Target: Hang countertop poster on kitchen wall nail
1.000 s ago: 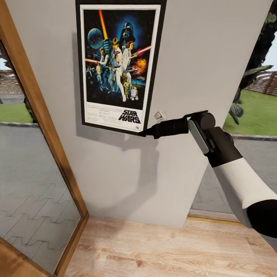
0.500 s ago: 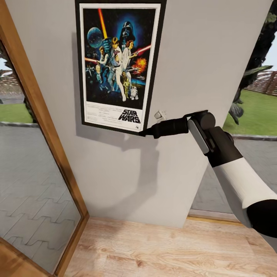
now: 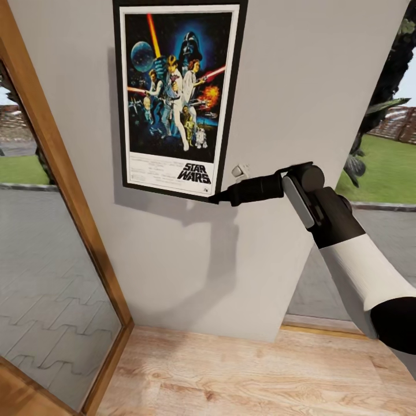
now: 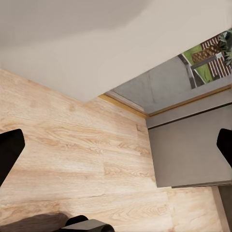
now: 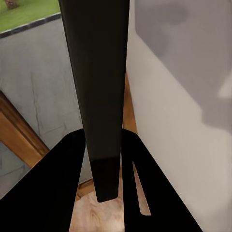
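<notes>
The Star Wars poster point(image 3: 176, 98) stands upright against the grey wall point(image 3: 289, 86), black frame and white border, title strip at its lower end. My right gripper point(image 3: 218, 199) is shut on the poster's lower right corner, the arm reaching in from the right. In the right wrist view the poster's black frame edge point(image 5: 99, 96) runs between the two dark fingers point(image 5: 58, 188). A small white wall nail point(image 3: 240, 171) sticks out just right of the poster, above the gripper. My left gripper point(image 4: 116, 145) is open, pointing at the wooden floor point(image 4: 72, 145). The countertop is out of view.
A wood-framed glass door point(image 3: 52, 173) stands at the left, showing paving and grass outside. Another glass opening point(image 3: 375, 173) lies right of the wall. Light wooden floor point(image 3: 231, 375) runs below. A grey cabinet side point(image 4: 188, 150) shows in the left wrist view.
The poster and my right gripper have crept slightly upward along the wall. The left arm shows no earlier frame.
</notes>
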